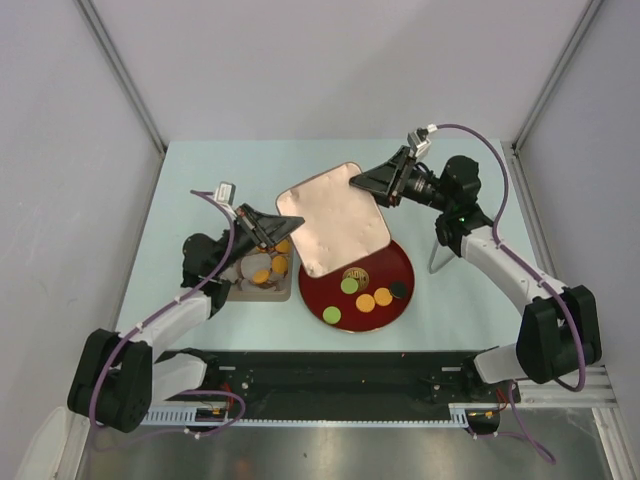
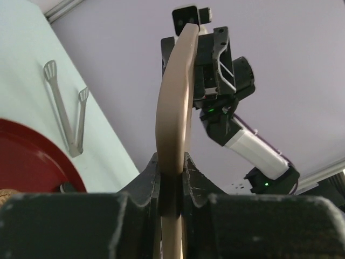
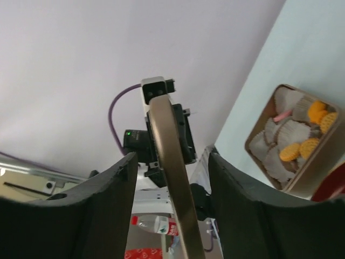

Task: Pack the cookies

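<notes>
The left tool (image 1: pixel 288 222) pinches one edge of the tan lid (image 1: pixel 335 220); the right tool (image 1: pixel 360 182) stands spread around the opposite edge. The cookies (image 1: pixel 366 301) lie on the red plate (image 1: pixel 404 265) beside the lid, apart from both tools.

The left arm (image 1: pixel 180 312) and right arm (image 1: pixel 500 266) share white link shells, black joints, purple cables and green lights.

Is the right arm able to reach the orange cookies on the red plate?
Probably yes. The right gripper stands open around the lid's far corner, gripping nothing, and the orange cookies lie on the plate's near, uncovered part. The lid, clamped by the left gripper, overhangs only the far part.
</notes>
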Robot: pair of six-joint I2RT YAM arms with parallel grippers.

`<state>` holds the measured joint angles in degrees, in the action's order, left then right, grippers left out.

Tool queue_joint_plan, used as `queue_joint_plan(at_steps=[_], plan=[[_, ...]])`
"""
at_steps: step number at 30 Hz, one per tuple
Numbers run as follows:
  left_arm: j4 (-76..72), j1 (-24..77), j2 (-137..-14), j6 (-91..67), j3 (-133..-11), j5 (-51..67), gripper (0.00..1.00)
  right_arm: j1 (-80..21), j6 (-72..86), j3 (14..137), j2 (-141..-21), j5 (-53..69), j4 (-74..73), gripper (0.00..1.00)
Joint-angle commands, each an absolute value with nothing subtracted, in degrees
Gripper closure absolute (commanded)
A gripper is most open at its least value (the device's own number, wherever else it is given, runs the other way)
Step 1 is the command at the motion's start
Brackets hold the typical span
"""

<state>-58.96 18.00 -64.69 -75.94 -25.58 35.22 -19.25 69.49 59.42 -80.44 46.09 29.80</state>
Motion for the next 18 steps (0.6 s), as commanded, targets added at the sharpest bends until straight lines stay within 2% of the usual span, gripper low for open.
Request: queue_joint_plan(at_steps=[1, 7, 11, 15, 18], plan=[[-54.67, 17.67, -61.71, -71.72, -27.16, 38.32, 0.99, -17.41, 59.35, 60.03, -75.94, 42.37, 17.42, 0.34], [-50.37, 15.13, -60.3, -71.81, -27.77, 42.88, 1.0, -13.72, 51.69, 61.43, -73.48, 33.76, 0.99, 0.3], [-44.14, 12.05, -54.69, -69.62, -27.95, 44.12, 1.0, -10.99, 44.76, 61.87, -72.33, 21.4, -13.32, 0.31], [-31.16, 9.41, -50.29, -62.16, -30.31, 43.07, 1.0, -13.26, 37.21, 62.05, -72.6, 11.88, -20.64, 0.35], [-26.91, 8.79, -49.75, -60.73, -30.68, 40.53, 1.0, -17.12, 33.41, 62.05, -73.83, 3.89, -25.13, 0.37]])
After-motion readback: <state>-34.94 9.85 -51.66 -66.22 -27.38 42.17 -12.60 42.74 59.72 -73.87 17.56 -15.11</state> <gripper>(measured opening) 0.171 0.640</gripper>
